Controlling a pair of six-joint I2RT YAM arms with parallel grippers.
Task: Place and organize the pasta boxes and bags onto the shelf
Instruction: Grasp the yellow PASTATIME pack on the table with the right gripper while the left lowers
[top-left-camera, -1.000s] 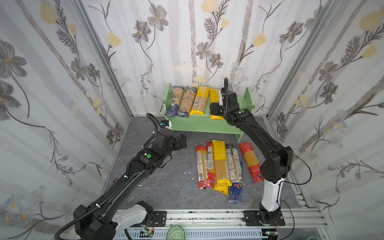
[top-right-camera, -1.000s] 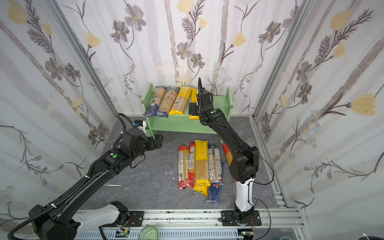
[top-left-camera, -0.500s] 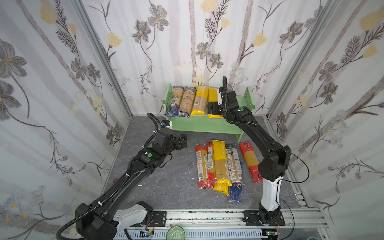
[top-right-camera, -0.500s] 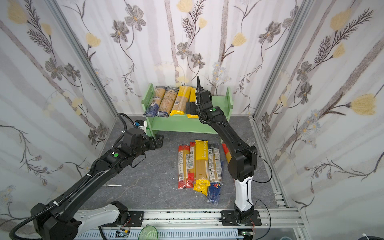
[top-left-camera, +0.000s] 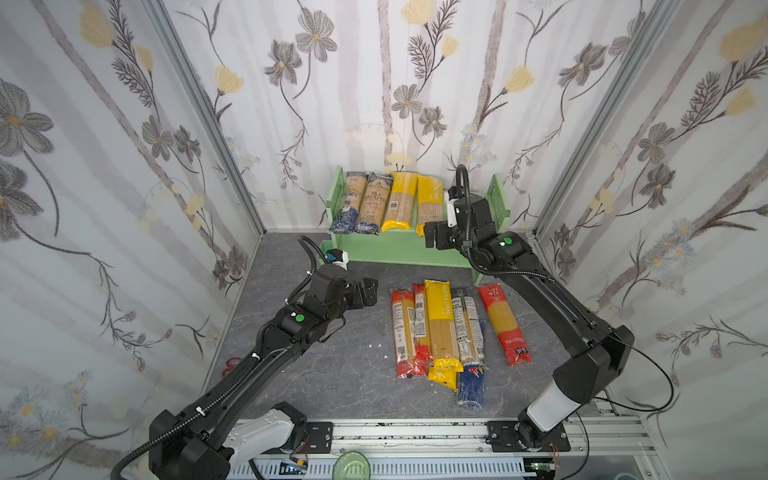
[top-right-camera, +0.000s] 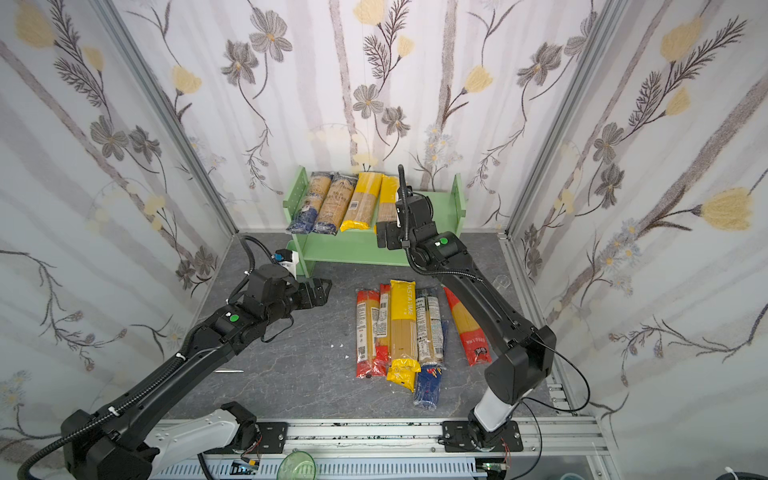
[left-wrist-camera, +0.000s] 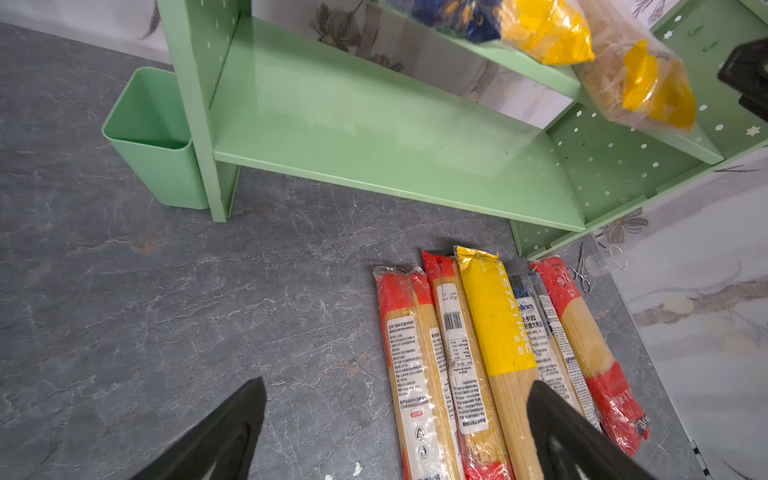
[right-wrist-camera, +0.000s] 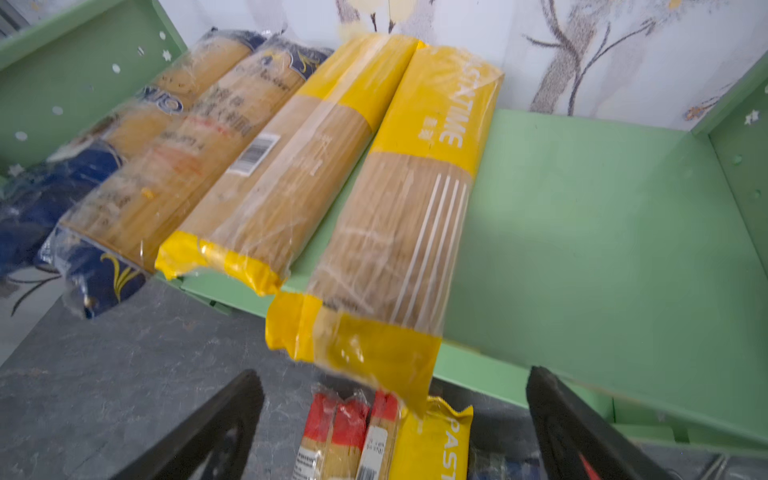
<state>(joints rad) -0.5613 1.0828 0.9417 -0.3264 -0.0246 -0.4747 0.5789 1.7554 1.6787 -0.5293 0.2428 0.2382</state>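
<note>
**Right gripper (top-left-camera: 430, 240) lets go and backs off the shelf**

Over the last second the right arm has drawn back from the mint-green wooden two-tier shelf (top-left-camera: 395, 254). Its jaws now stand fully apart with nothing between them. The yellow-ended clear spaghetti bag (right-wrist-camera: 399, 208) it was at lies on the upper board, fourth in a row. Beside it are another yellow-ended bag (top-left-camera: 401, 201) and two dark-blue-ended bags (top-left-camera: 370, 203). Its near end overhangs the front edge, just ahead of the open fingers (right-wrist-camera: 232, 399).

The left gripper (top-left-camera: 367, 293) has hardly shifted. It hovers low over the grey stone-look floor (top-left-camera: 332, 365), spread wide too and holding nothing. Just to its right lie the floor packs (top-left-camera: 440, 328), red-ended and yellow-ended bags side by side. A dark-blue pack (top-left-camera: 469, 384) pokes out beneath them, and one red-ended bag (top-left-camera: 503, 326) lies slightly apart.
</note>
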